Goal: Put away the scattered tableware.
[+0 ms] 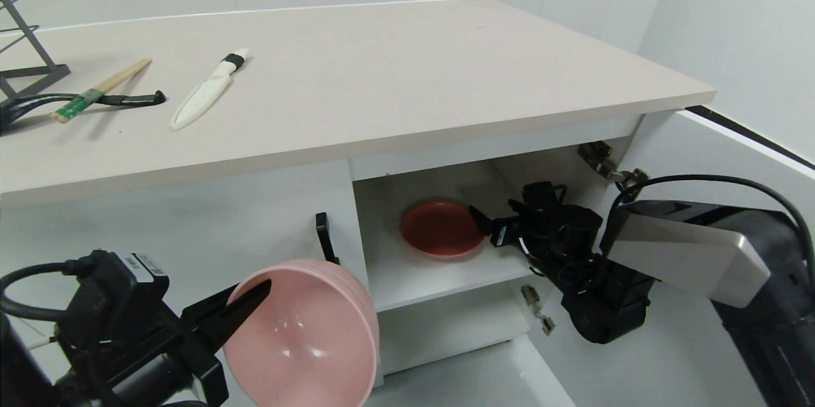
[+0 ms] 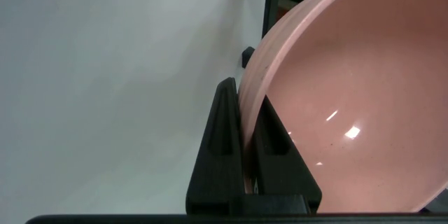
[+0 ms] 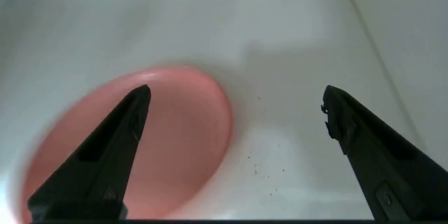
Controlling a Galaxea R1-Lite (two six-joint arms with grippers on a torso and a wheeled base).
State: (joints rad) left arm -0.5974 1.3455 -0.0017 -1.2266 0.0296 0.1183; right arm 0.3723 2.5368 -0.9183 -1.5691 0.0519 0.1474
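Bright, even overhead light washed the worktop (image 1: 395,69) in the upper half of the frame, leaving soft, short shadows beside the knife (image 1: 207,93). The cupboard shelf (image 1: 439,273) at centre lay dimmer. Small white glints marked the pink bowl (image 1: 312,343), lower left.

Open cabinet shelf (image 1: 433,283): red plate (image 1: 440,227) takes the middle back, right gripper (image 3: 236,98) crowds the opening's right side. Room along shelf's front edge. 1 closed door (image 1: 191,228) at left, pink bowl (image 1: 305,337) hanging before it.
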